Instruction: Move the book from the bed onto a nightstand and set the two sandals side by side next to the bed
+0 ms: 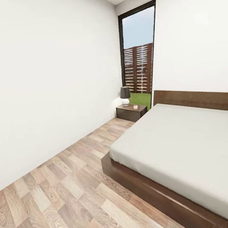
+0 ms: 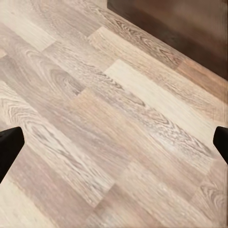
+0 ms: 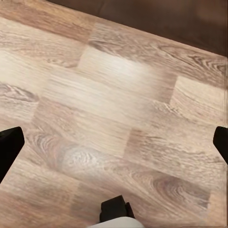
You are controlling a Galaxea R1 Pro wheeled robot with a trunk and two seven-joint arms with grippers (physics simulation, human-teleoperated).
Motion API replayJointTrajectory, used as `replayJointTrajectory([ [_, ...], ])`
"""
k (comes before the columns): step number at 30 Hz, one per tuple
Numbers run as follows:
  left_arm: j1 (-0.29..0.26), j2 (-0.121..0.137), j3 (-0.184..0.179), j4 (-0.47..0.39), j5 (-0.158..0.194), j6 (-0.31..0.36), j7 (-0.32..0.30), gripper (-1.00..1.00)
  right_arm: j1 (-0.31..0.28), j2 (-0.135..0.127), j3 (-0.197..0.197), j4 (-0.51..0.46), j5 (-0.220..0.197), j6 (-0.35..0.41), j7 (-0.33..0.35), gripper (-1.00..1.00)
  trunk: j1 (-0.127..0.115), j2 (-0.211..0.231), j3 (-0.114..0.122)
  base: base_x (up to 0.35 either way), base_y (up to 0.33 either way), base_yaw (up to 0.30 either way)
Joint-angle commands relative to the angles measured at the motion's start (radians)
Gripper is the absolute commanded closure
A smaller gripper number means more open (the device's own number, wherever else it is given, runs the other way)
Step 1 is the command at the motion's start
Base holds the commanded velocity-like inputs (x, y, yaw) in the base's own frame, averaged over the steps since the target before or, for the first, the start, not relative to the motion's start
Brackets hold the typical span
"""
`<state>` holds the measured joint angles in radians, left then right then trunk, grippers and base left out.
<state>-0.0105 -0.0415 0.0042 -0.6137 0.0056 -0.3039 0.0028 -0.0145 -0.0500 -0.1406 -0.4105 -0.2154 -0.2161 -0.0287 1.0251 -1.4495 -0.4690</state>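
Observation:
The bed (image 1: 187, 145) fills the right of the head view, a pale mattress on a dark wood frame with a dark headboard. The mattress part in view lies bare. One nightstand (image 1: 131, 112) stands in the far corner beside the headboard, under the window. In the left wrist view my left gripper (image 2: 114, 145) hangs open over the plank floor, its dark fingertips (image 2: 9, 145) far apart at the frame's sides. My right gripper (image 3: 114, 145) is likewise open above the floor, with nothing between its fingers. The book and the sandals are out of view.
A dark-shaded lamp (image 1: 125, 96) and a small pale object (image 1: 135, 106) sit on the nightstand. A white wall (image 1: 48, 92) runs along the left, leaving a floor strip (image 1: 65, 189) between it and the bed. The dark bed frame edge (image 2: 190, 28) borders both wrist views.

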Motion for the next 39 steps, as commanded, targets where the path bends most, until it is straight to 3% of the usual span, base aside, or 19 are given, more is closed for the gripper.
replayJointTrajectory([
  [1, 0.0, 0.0, 0.0, 0.0, 0.001, -0.003, 0.0, -1.0, -0.001, 0.0, 0.002, 0.001, -0.01, -0.004, 0.0, -1.0, 0.0, -0.001, -0.001, 0.0, 0.0, -0.284],
  [39, 0.0, -0.001, 0.0, 0.001, 0.001, -0.003, 0.0, -1.0, -0.001, 0.001, 0.004, 0.002, -0.01, -0.003, 0.001, -1.0, 0.0, -0.001, -0.001, 0.0, 0.0, -0.284],
])
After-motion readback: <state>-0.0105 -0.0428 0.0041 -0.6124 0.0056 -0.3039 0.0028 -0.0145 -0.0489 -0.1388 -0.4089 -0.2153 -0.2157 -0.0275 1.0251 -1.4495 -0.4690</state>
